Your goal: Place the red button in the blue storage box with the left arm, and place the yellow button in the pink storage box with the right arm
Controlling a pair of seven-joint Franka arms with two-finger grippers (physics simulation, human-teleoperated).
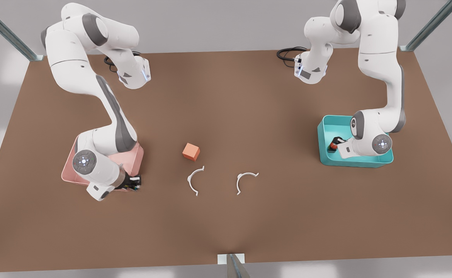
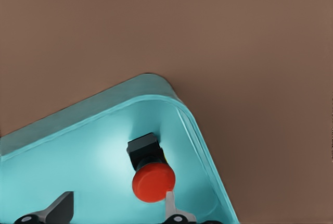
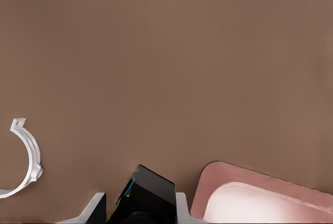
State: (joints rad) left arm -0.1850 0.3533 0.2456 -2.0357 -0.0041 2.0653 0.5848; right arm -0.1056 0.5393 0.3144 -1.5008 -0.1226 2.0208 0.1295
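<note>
The red button (image 2: 152,181) lies inside the blue storage box (image 2: 78,125), near one corner, its black base toward the wall. My left gripper (image 2: 115,209) hangs open over the box floor, one fingertip (image 2: 169,203) just beside the red cap. In the front view this gripper (image 1: 336,143) and the red button (image 1: 332,146) sit in the blue storage box (image 1: 349,161) at the front view's right. My right gripper (image 3: 139,208) is shut on the yellow button's black base (image 3: 148,193); the cap is hidden. It hovers (image 1: 132,181) just off the near corner of the pink storage box (image 1: 133,156) (image 3: 260,198).
An orange cube (image 1: 191,151) sits mid-table. Two white curved clips (image 1: 195,180) (image 1: 245,180) lie in front of it; one clip (image 3: 28,166) shows in the right wrist view. Black cables (image 1: 288,52) lie at the back edge. Bare brown table surrounds them.
</note>
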